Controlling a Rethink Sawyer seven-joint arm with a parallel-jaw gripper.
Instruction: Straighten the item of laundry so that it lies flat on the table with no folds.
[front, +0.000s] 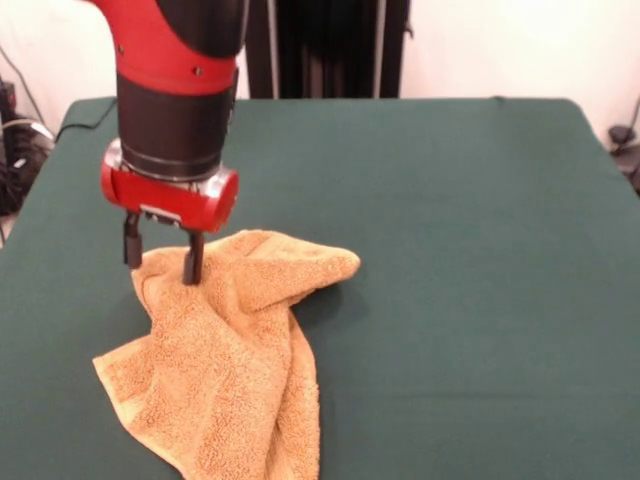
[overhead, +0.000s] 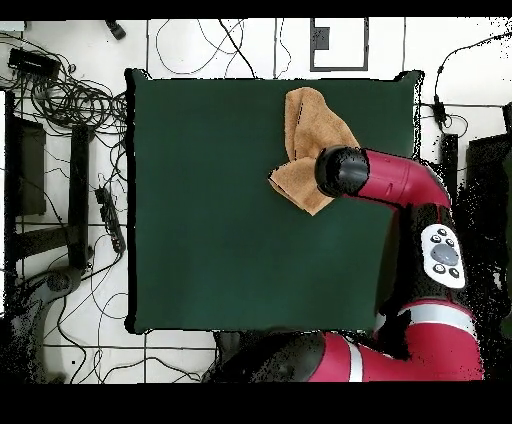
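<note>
Two fingers of the tool (front: 160, 255) stand apart, straddling the far corner of the towel (front: 225, 350) without clamping it. From there the crumpled towel's long axis runs towards the camera-side edge of the surface (front: 470, 260), so I judge the straightening pull must go along that line.

White wall (front: 500, 45), tiled floor (overhead: 180, 45), tangled cables (overhead: 70, 95)

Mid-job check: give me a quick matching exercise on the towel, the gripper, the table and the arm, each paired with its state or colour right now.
Things:
1. towel
2. gripper
3. table
4. arm

States:
A. dark green, mostly bare
B. red and black, reaching in over the table's edge
C. crumpled, folded over itself
D. fingers apart at the towel's edge

Pairs: 1-C, 2-D, 3-A, 4-B
</note>
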